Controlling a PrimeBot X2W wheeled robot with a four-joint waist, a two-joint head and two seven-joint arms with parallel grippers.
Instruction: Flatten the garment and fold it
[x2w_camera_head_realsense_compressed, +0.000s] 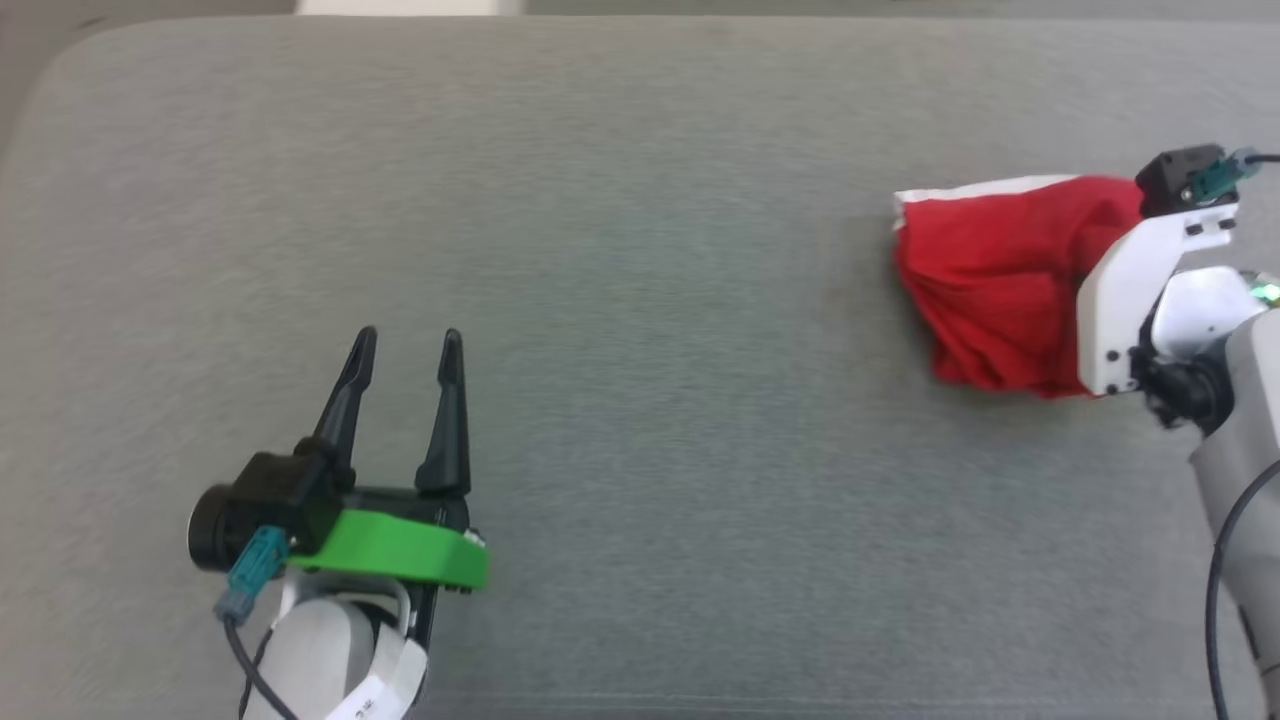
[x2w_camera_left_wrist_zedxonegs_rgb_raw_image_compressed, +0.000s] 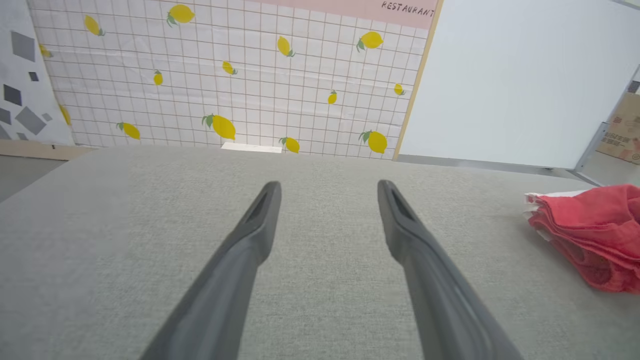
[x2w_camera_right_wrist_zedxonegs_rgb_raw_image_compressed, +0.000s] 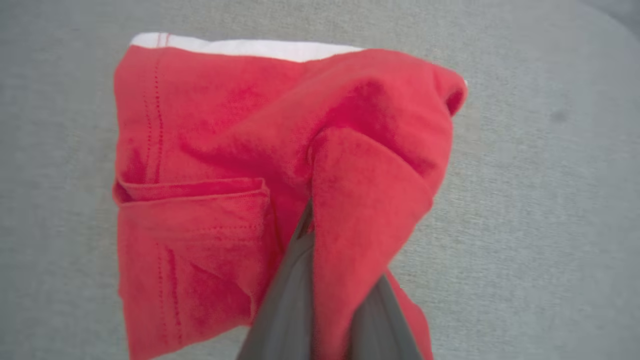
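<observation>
The red shorts (x2w_camera_head_realsense_compressed: 990, 290) lie bunched and folded over at the right of the grey table, a white stripe along their far edge. They also show at the right edge of the left wrist view as a layered red pile (x2w_camera_left_wrist_zedxonegs_rgb_raw_image_compressed: 595, 235). My right gripper (x2w_camera_right_wrist_zedxonegs_rgb_raw_image_compressed: 320, 235) is shut on a fold of the red shorts (x2w_camera_right_wrist_zedxonegs_rgb_raw_image_compressed: 210, 165), which drapes over and hides its fingertips; its white wrist (x2w_camera_head_realsense_compressed: 1140, 290) stands over the garment's right side. My left gripper (x2w_camera_head_realsense_compressed: 408, 345) hovers open at the lower left, far from the shorts, with nothing between its fingers (x2w_camera_left_wrist_zedxonegs_rgb_raw_image_compressed: 260, 220).
The grey fabric-covered table (x2w_camera_head_realsense_compressed: 640, 200) spreads wide between the two arms. Beyond its far edge stand a lemon-patterned tiled wall (x2w_camera_left_wrist_zedxonegs_rgb_raw_image_compressed: 240, 75) and a white panel (x2w_camera_left_wrist_zedxonegs_rgb_raw_image_compressed: 515, 80). A cardboard box (x2w_camera_left_wrist_zedxonegs_rgb_raw_image_compressed: 625, 130) sits at the far right.
</observation>
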